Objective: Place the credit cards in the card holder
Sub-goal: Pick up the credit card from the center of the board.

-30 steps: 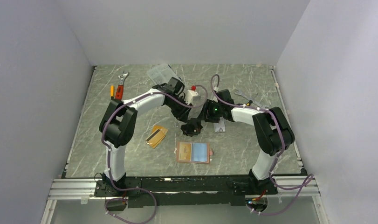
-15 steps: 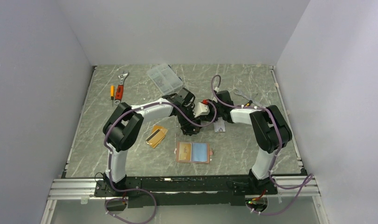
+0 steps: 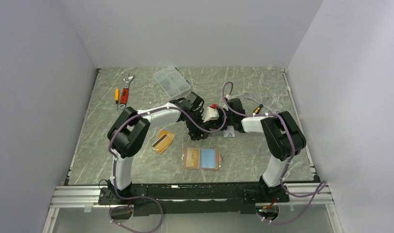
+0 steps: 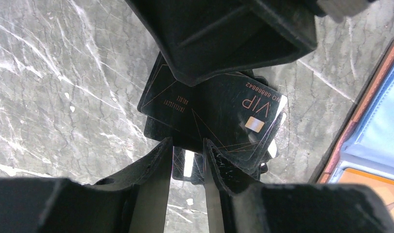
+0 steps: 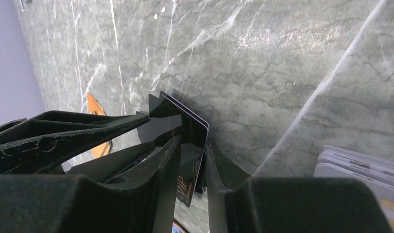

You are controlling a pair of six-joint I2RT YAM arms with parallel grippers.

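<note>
Card holder point(image 3: 201, 158) on marbled table point(image 3: 263, 155), pale walls point(image 3: 195, 29)

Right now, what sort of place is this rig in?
Probably a lab data-collection booth: plain white walls around a grey marble-look tabletop, an aluminium mounting rail at its near edge, a clear plastic compartment box as prop.

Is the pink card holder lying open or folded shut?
Open: the card holder lies spread flat, both halves side by side, pale-blue inside facing up.
</note>
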